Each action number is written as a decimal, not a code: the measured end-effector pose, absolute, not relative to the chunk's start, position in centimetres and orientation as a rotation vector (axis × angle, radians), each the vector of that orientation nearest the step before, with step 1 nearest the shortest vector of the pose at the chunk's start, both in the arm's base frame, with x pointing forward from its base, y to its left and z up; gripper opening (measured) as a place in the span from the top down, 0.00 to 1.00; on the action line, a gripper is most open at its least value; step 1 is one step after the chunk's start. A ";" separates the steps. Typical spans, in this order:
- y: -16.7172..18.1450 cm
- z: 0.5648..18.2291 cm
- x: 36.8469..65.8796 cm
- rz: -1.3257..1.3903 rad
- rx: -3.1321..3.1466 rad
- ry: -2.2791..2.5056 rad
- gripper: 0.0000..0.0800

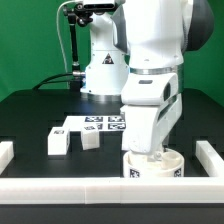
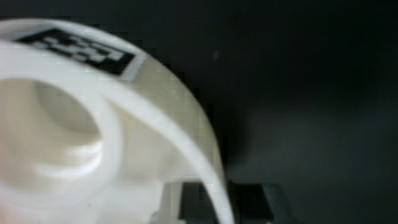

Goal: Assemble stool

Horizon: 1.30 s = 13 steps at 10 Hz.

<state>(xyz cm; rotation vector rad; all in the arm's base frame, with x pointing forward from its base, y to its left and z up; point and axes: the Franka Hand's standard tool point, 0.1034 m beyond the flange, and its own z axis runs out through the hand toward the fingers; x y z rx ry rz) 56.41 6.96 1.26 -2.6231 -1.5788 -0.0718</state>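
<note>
Near the front rail of a black table, a white robot arm points straight down, with its gripper at a round white stool seat. From the wrist camera, the gripper is nearly closed. Its two dark finger pads sit on either side of the seat's curved wall, pinching it.

A black-and-white square tag is stuck on the seat's rim, its pattern too blurred to read. Another tag shows on the seat's side.

The arm's wrist hangs vertical, and its thick upper links rise behind it. Toward the exterior view's left, one blocky white leg and a second leg lie well apart from the seat. They sit just in front of the marker board, which carries several tags.
</note>
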 end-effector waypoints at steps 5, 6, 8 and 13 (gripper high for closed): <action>10.8 1.3 57.8 -0.086 -2.669 -1.492 0.96; 10.8 1.4 57.7 -0.073 -2.671 -1.487 0.96; 10.7 1.3 57.7 -0.070 -2.673 -1.483 0.96; 10.5 1.4 57.8 -0.071 -2.675 -1.481 0.27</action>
